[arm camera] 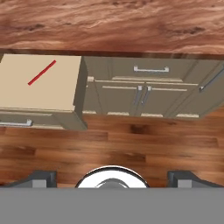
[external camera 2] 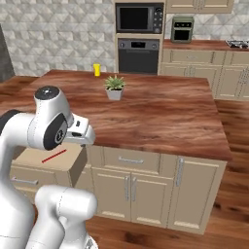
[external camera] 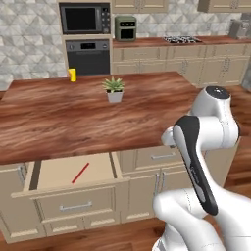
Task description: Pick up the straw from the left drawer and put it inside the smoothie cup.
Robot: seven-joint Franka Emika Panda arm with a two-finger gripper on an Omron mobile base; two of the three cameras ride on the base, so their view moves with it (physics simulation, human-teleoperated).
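The left drawer (external camera: pixel 56 172) (external camera 2: pixel 31 156) (arm camera: pixel 30 98) stands pulled out from the island. The red straw (external camera: pixel 80 173) (external camera 2: pixel 53 156) (arm camera: pixel 42 72) lies slantwise on its tan bottom. At the far edge of the island counter stands the yellow smoothie cup (external camera: pixel 72 74) (external camera 2: pixel 97 69), upright. My gripper (arm camera: pixel 112 180) is open with nothing between its widely spread fingertips (arm camera: pixel 41 178). It hangs above the wooden floor in front of the cabinets, to the right of the drawer and well away from the straw.
A potted plant (external camera: pixel 114 90) (external camera 2: pixel 115 87) sits mid-counter on the wooden island top (external camera: pixel 59 117). Closed cabinet doors and a narrower drawer (arm camera: pixel 151 70) lie right of the open drawer. An oven and a microwave fill the back wall (external camera: pixel 87 39).
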